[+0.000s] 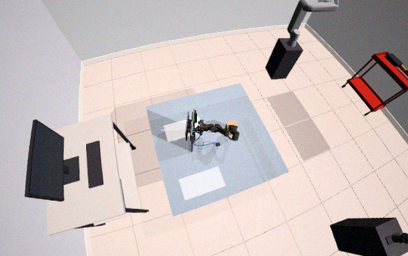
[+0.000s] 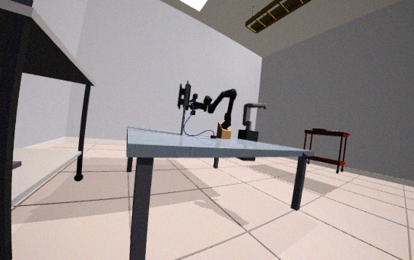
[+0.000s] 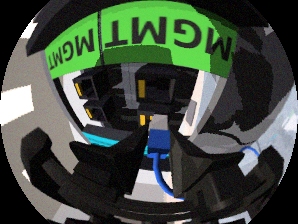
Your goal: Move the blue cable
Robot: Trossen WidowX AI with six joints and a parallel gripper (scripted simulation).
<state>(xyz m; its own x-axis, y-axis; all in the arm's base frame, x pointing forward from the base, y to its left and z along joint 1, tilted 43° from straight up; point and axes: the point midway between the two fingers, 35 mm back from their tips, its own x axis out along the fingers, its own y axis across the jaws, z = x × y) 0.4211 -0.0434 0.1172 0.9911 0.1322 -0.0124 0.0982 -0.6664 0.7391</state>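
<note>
The blue-topped table (image 1: 208, 157) (image 2: 219, 149) gives the surface for the arm (image 1: 215, 129) (image 2: 231, 99) and upright rack (image 1: 192, 146) (image 2: 183, 122). The fingers are closed on the blue plug (image 3: 159, 141), its pale tip at a lower port's mouth. The blue cable (image 1: 205, 144) (image 2: 188, 131) (image 3: 159, 175) trails below. Probably pulling out or lining up; the next move needs a straight, level path. Which server this is, and whether the tip is seated, I cannot tell; CONSOLE lettering isn't visible.
</note>
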